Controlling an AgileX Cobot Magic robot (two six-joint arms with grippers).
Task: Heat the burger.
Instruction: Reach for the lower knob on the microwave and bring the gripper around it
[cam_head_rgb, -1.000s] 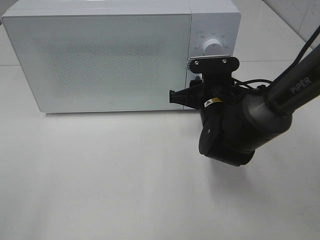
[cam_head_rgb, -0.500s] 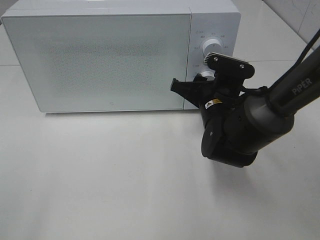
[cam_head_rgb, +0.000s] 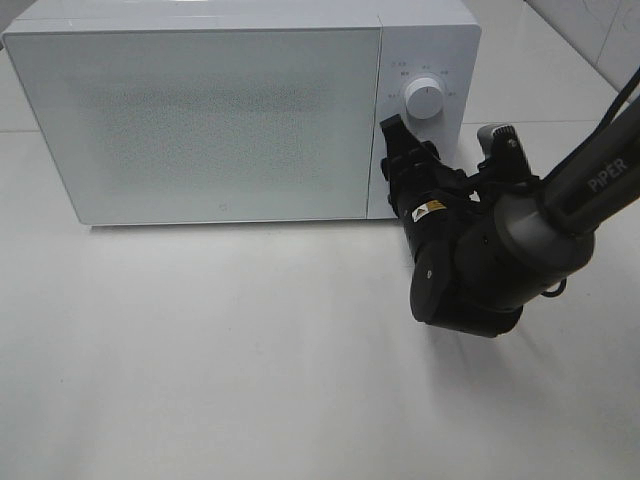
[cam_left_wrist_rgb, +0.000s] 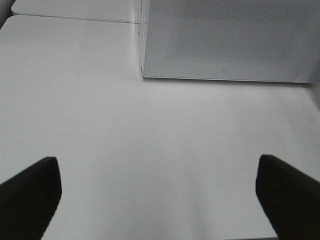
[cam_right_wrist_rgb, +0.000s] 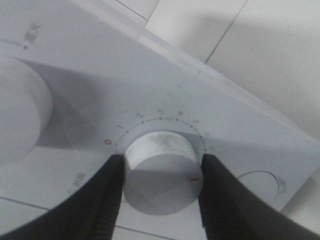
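Observation:
The burger is out of view; the white microwave (cam_head_rgb: 200, 120) stands at the back of the table with its door closed. My right gripper (cam_head_rgb: 405, 165) is at the control panel, rolled onto its side. In the right wrist view its two black fingers (cam_right_wrist_rgb: 100, 200) press both sides of the lower white dial (cam_right_wrist_rgb: 162, 170), so it is shut on that dial. A numbered scale arcs around the dial, with a red 0 at one end. My left gripper (cam_left_wrist_rgb: 160, 195) hovers open over bare table, in front of the microwave (cam_left_wrist_rgb: 225, 40), holding nothing.
The upper white dial (cam_head_rgb: 424, 99) sits uncovered above my right gripper and shows beside the lower dial (cam_right_wrist_rgb: 20, 115) in the wrist view. The right arm (cam_head_rgb: 560, 210) reaches in from the right edge. White tabletop (cam_head_rgb: 220, 350) spreads in front of the microwave.
My right wrist has rolled clockwise while gripping the lower dial; its camera mount swung from above the gripper to its right, uncovering the upper dial. The left gripper has not moved.

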